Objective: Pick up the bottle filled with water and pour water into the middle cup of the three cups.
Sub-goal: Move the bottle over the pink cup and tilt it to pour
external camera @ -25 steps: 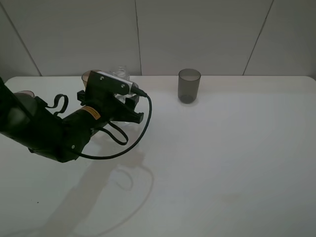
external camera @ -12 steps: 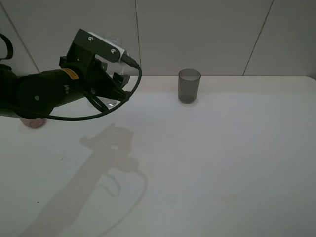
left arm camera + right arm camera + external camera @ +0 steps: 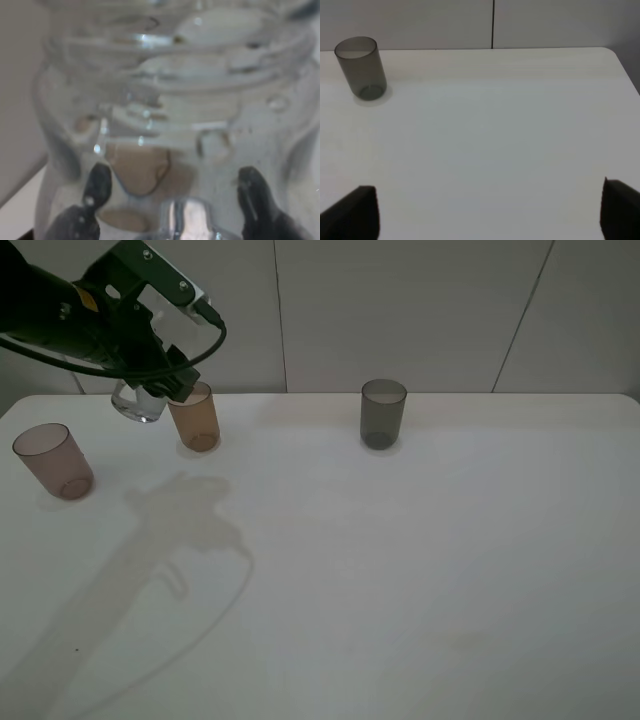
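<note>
With my left gripper (image 3: pixel 152 380) clamped tight on the clear bottle (image 3: pixel 138 403), raised just beside the amber middle cup (image 3: pixel 195 418) by the desk (image 3: pixel 400 570) rear edge, I should tip slowly, neck over that cup's mouth.

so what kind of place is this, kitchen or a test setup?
Probably a robot test bench, not a kitchen: bare white table against a plain panelled wall, set with a pink cup, an amber cup and a grey cup, and a robot arm holding a clear bottle.
</note>
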{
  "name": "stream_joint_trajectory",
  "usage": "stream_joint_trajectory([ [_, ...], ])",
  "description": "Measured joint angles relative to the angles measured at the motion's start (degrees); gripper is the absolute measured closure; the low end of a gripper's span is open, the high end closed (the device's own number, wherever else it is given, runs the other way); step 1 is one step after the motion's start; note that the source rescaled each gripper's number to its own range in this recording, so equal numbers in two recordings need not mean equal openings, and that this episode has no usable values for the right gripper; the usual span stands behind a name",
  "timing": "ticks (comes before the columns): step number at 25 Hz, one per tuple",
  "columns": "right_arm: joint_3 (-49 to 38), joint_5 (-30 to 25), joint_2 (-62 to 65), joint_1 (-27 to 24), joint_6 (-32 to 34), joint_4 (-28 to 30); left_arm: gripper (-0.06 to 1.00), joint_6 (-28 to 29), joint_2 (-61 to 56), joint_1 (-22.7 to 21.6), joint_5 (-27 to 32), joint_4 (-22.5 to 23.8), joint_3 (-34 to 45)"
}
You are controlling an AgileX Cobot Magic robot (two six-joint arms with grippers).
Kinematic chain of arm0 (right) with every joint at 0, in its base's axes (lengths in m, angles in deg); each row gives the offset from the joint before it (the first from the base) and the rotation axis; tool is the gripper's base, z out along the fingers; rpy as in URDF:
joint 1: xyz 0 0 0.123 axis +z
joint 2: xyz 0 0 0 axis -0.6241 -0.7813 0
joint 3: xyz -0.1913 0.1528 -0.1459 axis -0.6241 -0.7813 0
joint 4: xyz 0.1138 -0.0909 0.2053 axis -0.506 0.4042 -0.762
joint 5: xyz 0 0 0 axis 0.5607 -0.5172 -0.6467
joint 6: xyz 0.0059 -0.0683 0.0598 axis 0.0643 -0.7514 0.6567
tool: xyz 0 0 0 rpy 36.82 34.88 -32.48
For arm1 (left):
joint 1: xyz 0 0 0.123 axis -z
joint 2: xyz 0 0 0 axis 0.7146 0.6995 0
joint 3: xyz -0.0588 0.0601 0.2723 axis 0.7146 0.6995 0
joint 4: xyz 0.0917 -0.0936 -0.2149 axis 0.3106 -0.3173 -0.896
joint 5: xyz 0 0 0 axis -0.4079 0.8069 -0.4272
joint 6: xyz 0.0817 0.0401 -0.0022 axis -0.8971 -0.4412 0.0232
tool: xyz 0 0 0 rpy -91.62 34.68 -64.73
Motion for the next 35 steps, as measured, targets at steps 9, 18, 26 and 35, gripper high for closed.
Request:
stream_joint_trajectory([
  [9, 0.0, 0.0, 0.0, 0.0, 0.0, 0.0, 0.93, 2.9, 0.1, -4.6, 6.0, 15.4, -5.4],
  [18, 0.0, 0.0, 0.0, 0.0, 0.0, 0.0, 0.93, 3.8, 2.8, -10.2, 5.2, 22.6, -5.4],
  [26, 0.0, 0.0, 0.0, 0.0, 0.0, 0.0, 0.93, 3.1, 5.7, -12.5, 3.1, 25.6, -5.4],
  [35, 0.0, 0.0, 0.0, 0.0, 0.0, 0.0, 0.93, -3.7, 7.0, -12.7, 2.2, 24.7, -5.4],
])
